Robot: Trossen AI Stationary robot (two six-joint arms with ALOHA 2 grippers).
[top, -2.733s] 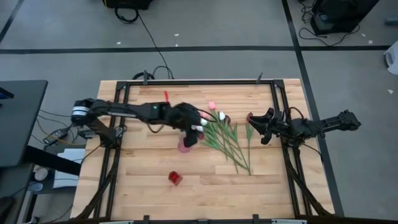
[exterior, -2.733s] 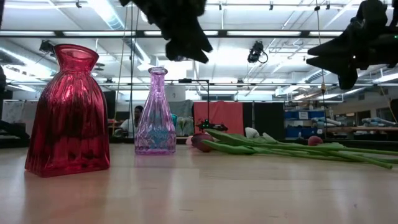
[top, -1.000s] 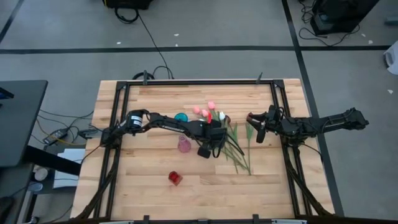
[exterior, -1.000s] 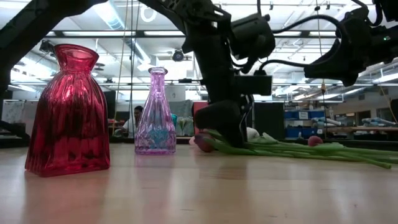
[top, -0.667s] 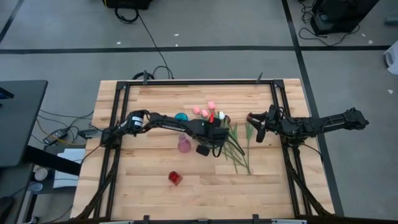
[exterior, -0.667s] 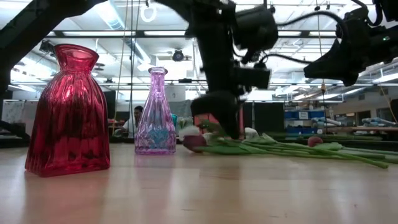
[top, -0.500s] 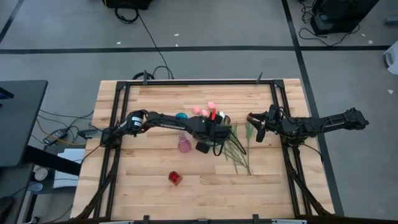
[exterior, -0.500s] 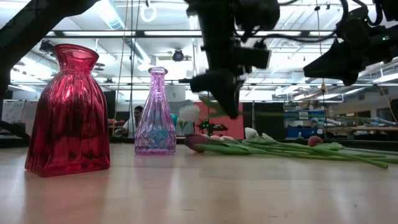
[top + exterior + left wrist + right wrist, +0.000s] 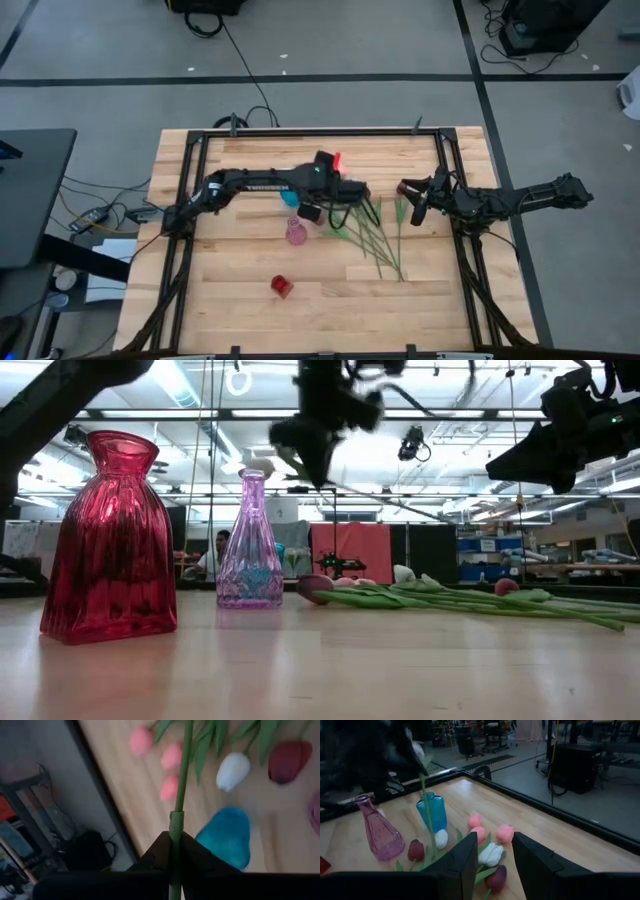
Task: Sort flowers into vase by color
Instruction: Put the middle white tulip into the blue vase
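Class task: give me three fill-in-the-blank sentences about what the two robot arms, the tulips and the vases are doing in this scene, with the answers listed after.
1. The left gripper is shut on the long green ___ of one artificial tulip.
2. The right gripper hovers near the table's right side with its fingers ___.
3. The ribbed glass vase standing farthest from the pile of tulips on the wooden table is coloured ___.

Missing words: stem; open; red
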